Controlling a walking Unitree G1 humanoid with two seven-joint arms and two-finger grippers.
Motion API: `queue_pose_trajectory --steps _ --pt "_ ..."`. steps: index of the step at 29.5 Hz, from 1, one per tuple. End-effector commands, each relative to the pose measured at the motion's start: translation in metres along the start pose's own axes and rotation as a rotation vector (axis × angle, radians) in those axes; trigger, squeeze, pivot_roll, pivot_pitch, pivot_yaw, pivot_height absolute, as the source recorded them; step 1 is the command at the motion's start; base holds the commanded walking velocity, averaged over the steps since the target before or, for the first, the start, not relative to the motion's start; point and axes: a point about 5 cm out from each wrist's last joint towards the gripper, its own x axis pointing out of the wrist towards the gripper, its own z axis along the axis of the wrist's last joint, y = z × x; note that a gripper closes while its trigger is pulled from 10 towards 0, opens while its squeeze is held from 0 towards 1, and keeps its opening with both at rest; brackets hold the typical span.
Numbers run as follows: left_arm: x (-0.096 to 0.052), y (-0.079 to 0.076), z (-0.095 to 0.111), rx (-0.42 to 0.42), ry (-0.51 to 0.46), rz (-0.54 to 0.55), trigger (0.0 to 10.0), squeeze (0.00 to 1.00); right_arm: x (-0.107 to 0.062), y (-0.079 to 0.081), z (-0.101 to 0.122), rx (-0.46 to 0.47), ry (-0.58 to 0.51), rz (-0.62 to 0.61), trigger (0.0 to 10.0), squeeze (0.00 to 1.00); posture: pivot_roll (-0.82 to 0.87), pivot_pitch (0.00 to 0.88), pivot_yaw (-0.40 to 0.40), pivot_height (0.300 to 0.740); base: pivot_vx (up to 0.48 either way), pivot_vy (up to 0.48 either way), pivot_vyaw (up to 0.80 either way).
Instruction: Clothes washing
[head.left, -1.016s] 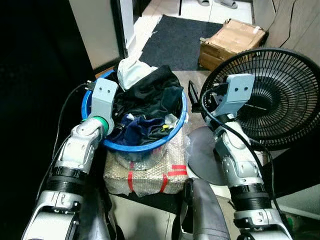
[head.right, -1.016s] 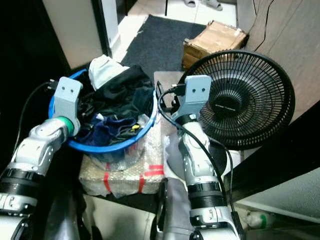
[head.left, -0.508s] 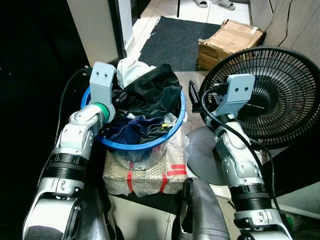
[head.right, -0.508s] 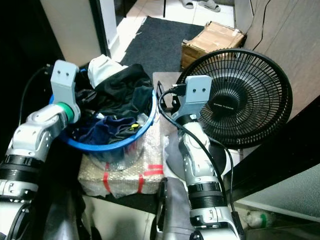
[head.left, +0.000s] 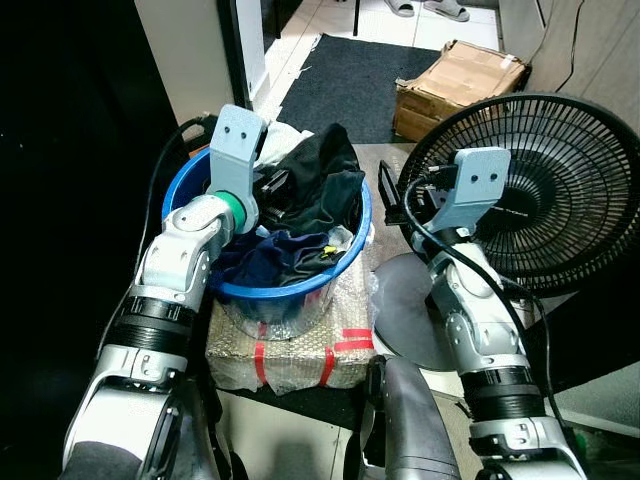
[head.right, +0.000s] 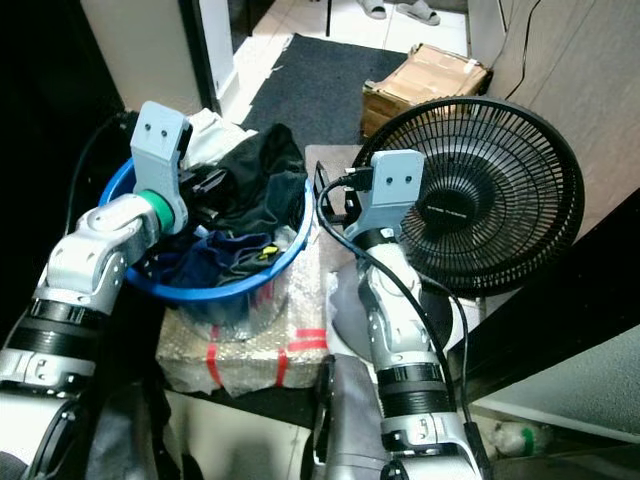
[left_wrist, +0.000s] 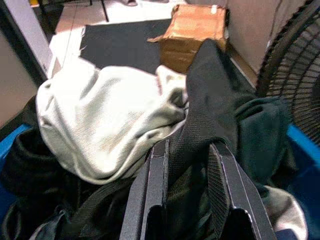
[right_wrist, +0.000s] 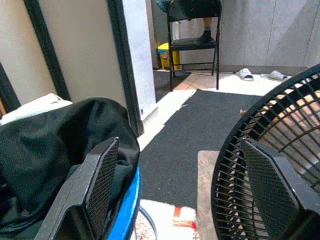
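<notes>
A blue basin (head.left: 340, 265) heaped with dark clothes stands on a plastic-wrapped box (head.left: 290, 350). A black garment (head.left: 320, 175) lies on top, and a white garment (left_wrist: 100, 125) sits at the far side. My left gripper (head.left: 275, 185) is inside the basin over the heap. Its fingers (left_wrist: 156, 170) are shut on a fold of the black garment (left_wrist: 210, 100), which rises between them. My right gripper (head.left: 392, 205) hangs open in the air between the basin's right rim and the fan, holding nothing; the right wrist view shows its fingers (right_wrist: 102, 175) spread wide.
A large black fan (head.left: 560, 190) stands close on the right, its base (head.left: 400, 310) beside the wrapped box. A cardboard box (head.left: 460, 80) and a dark mat (head.left: 350, 75) lie beyond. A wall and door frame (head.left: 190, 60) border the left. A folding chair (right_wrist: 192, 30) stands far off.
My left arm swung from over the basin's left part to the right, over the clothes, and its fingers closed on the black garment. The right arm stayed put.
</notes>
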Motion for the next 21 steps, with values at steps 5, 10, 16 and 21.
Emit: queue_pose_trajectory --steps 5,10,16,21 --pt "-0.009 0.001 0.008 -0.001 -0.043 0.026 10.0 0.0 0.004 0.011 0.008 -0.003 -0.024 0.083 10.0 0.0 -0.01 0.11 0.015 0.501 0.0 0.0 0.0" --pt "-0.017 0.014 0.013 -0.025 -0.079 0.108 10.0 0.0 0.014 0.026 0.012 -0.066 -0.047 0.177 10.0 0.0 0.01 0.112 0.004 0.501 0.0 0.0 0.0" --pt "-0.025 0.018 0.013 -0.019 -0.082 0.138 10.0 0.0 0.037 0.035 0.014 -0.045 0.002 0.335 10.0 0.0 0.02 0.115 -0.003 0.501 0.0 0.0 0.0" --pt "-0.031 0.023 0.011 -0.022 -0.072 0.178 10.0 0.0 0.049 0.067 0.012 -0.039 0.07 0.432 10.0 0.0 0.04 0.122 -0.024 0.501 0.0 0.0 0.0"
